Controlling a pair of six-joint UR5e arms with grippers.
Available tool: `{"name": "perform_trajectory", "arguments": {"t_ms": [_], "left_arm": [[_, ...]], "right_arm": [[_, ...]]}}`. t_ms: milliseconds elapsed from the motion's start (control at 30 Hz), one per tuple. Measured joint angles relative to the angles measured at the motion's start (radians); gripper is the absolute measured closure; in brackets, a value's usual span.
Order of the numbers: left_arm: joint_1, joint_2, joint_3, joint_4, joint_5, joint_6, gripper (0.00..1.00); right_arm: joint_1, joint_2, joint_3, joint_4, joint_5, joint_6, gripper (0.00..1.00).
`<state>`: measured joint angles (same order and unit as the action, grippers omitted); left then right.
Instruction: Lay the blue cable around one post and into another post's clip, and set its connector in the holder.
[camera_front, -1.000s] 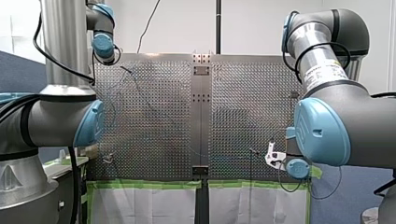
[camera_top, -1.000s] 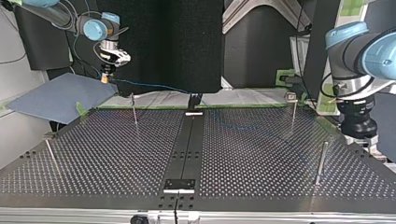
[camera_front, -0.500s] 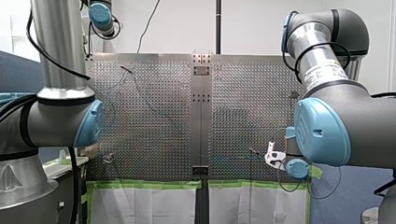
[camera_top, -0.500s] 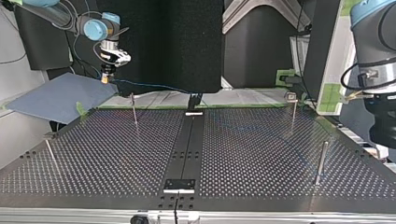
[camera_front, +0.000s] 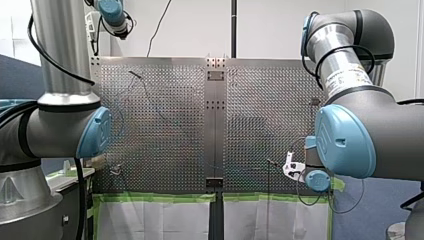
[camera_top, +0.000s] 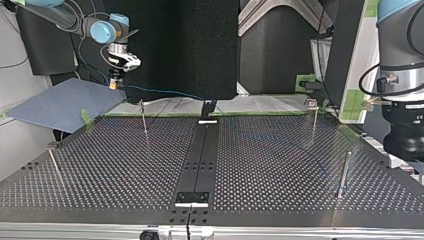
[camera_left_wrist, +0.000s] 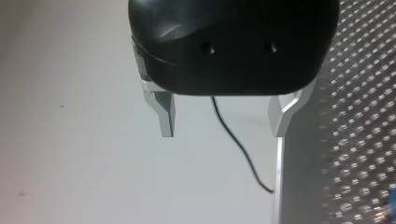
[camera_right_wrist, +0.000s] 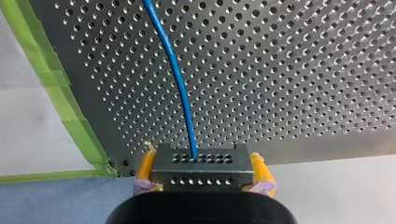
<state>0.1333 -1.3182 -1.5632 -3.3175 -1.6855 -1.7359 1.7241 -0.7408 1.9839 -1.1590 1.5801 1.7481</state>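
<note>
In the right wrist view my right gripper (camera_right_wrist: 201, 164) has its yellow pads (camera_right_wrist: 259, 170) shut on the grey connector block (camera_right_wrist: 201, 173). The blue cable (camera_right_wrist: 180, 79) leaves the block and runs out over the perforated table (camera_right_wrist: 289, 70). The top view shows this gripper (camera_top: 116, 83) held above the far left table edge, with the cable (camera_top: 160, 91) stretching toward the middle. Thin posts (camera_top: 143, 118) (camera_top: 314, 120) (camera_top: 344, 173) stand on the plate. My left gripper (camera_left_wrist: 224, 127) is open and empty, off the table's side against a pale wall.
A black centre strip (camera_top: 200, 160) runs across the table, with a small black fixture (camera_top: 207, 107) at its far end. Green tape (camera_right_wrist: 56, 84) lines the table edge. My left arm (camera_top: 402, 100) stands tall at the top view's right. A fourth post (camera_top: 54, 164) stands near left.
My left arm has lifted up and away from the table, toward the top view's right edge. My right gripper and the cable have stayed where they were.
</note>
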Motion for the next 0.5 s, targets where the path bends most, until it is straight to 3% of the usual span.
{"name": "perform_trajectory", "arguments": {"t_ms": [500], "left_arm": [[-0.045,-0.011,-0.001,-0.134,-0.016,0.000,0.01]], "right_arm": [[0.001,0.000,0.000,0.000,0.000,0.010,1.00]]}}
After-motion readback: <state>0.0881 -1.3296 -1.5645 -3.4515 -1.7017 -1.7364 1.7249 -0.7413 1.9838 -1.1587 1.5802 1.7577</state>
